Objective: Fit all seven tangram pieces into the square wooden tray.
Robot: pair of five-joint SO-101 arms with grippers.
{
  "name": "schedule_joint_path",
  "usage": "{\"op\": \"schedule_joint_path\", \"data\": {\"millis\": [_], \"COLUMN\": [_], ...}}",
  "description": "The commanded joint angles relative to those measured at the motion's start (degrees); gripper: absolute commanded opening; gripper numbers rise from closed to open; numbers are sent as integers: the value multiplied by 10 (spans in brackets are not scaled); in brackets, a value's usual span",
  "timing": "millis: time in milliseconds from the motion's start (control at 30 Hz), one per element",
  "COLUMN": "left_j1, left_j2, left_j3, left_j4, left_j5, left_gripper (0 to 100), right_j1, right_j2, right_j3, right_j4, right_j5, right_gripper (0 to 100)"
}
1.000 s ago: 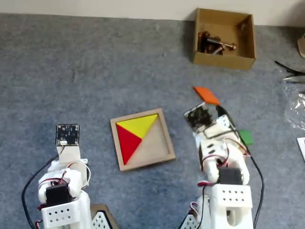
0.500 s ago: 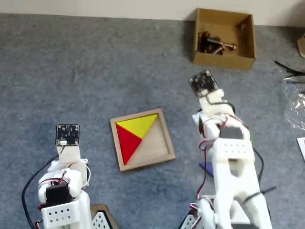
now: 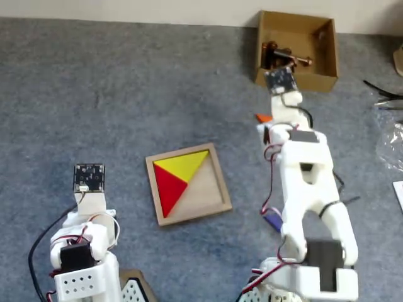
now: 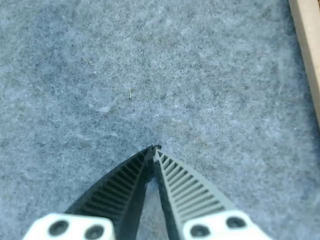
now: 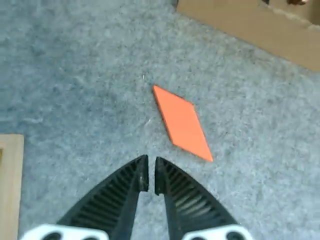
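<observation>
The square wooden tray [image 3: 214, 198] lies mid-table with a yellow triangle [image 3: 182, 165] and a red triangle [image 3: 169, 189] in it. An orange parallelogram [image 5: 182, 122] lies flat on the carpet just beyond my right gripper [image 5: 150, 174], which is shut with nothing in it and does not touch the piece. In the high view the right arm [image 3: 305, 170] stretches out over the orange piece [image 3: 263, 117], hiding most of it. A purple piece [image 3: 272, 220] peeks out beside that arm. My left gripper [image 4: 152, 150] is shut over bare carpet, left of the tray's edge [image 4: 306, 50].
A cardboard box [image 3: 324, 60] holding small metal parts stands at the far right, just past the orange piece; its wall [image 5: 250, 22] shows in the right wrist view. A tray corner [image 5: 10, 190] shows there too. Cables and a plastic bag [image 3: 390, 141] lie at the right edge.
The right arm has stretched away from its base toward the far side, ending above the orange parallelogram. The left arm has not moved.
</observation>
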Motion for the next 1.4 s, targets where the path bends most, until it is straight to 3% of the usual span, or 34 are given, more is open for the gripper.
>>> {"op": "schedule_joint_path", "data": {"millis": [0,833,1367], "left_j1": [-7,-7,-7], "left_j2": [-3,-3,-3], "left_j3": [11,11,11], "left_j4": [3,3,3], "left_j5": [5,5,5], "left_gripper": [5,5,5], "right_j1": [17,61,52], "right_j2": [24,289,335], "right_j3": [-67,-318,-320], "right_j4": [0,-1,2], "right_j5": [-7,-8,-7], "right_gripper": [5,5,5]}}
